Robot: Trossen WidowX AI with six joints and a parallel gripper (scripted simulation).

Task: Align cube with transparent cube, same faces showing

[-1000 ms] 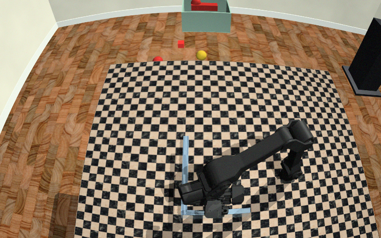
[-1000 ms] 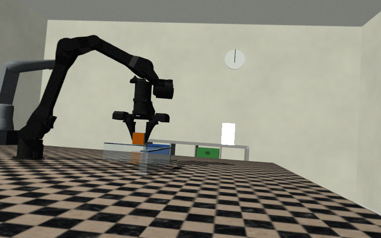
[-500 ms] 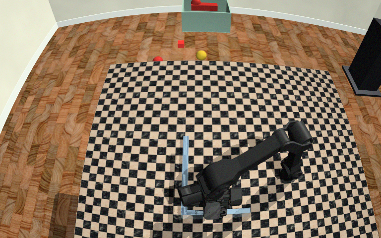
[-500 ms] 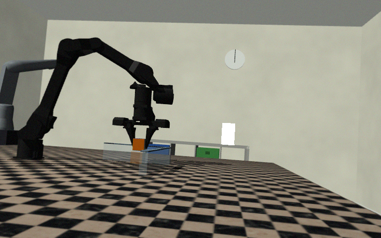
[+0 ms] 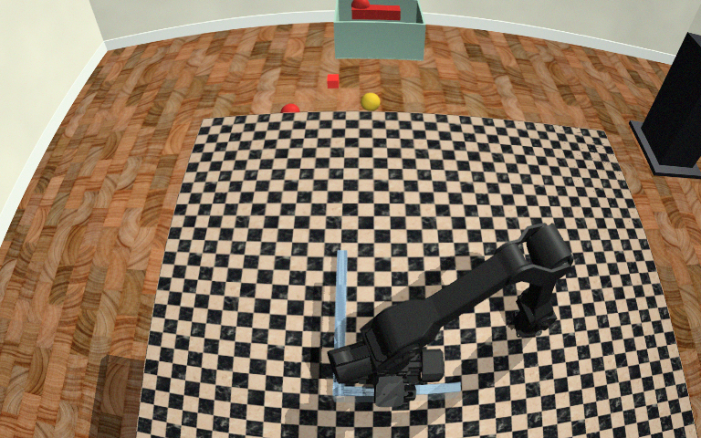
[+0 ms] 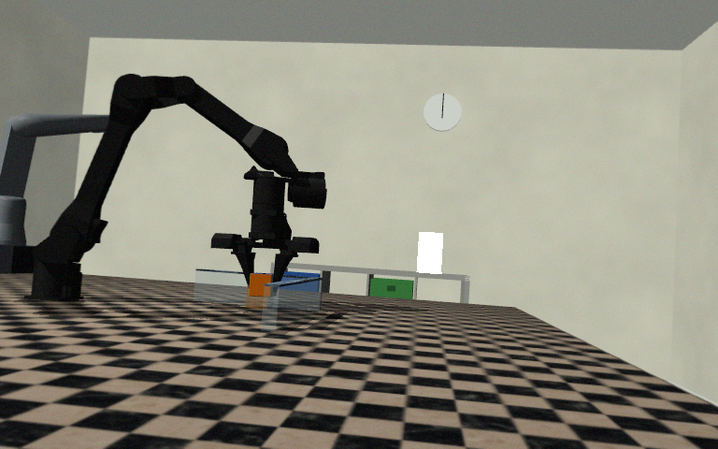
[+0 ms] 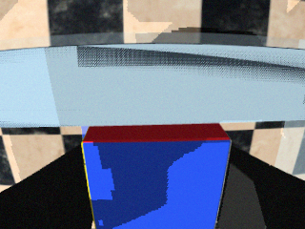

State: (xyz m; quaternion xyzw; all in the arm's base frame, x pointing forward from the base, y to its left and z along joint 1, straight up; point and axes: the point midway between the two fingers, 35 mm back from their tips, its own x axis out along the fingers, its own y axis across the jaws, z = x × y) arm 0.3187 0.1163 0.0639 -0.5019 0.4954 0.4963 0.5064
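My gripper [image 6: 263, 276] points straight down and is shut on the cube [image 6: 259, 283]. The cube shows an orange side in the exterior view. In the wrist view the cube [image 7: 155, 190] shows a blue top and a red far side between my dark fingers. It hangs low, just inside the corner of an L-shaped pale blue see-through wall [image 5: 340, 299] on the checkered mat. A faint orange patch of the transparent cube [image 6: 256, 302] shows right under the held cube. In the overhead view my arm [image 5: 434, 309] hides the cube.
The see-through wall crosses the wrist view [image 7: 152, 86] just beyond the cube. The arm's base [image 5: 535, 315] stands on the mat to the right. A teal box [image 5: 379, 28], a red block [image 5: 332, 80] and two balls [image 5: 370, 100] lie far off on the wooden floor.
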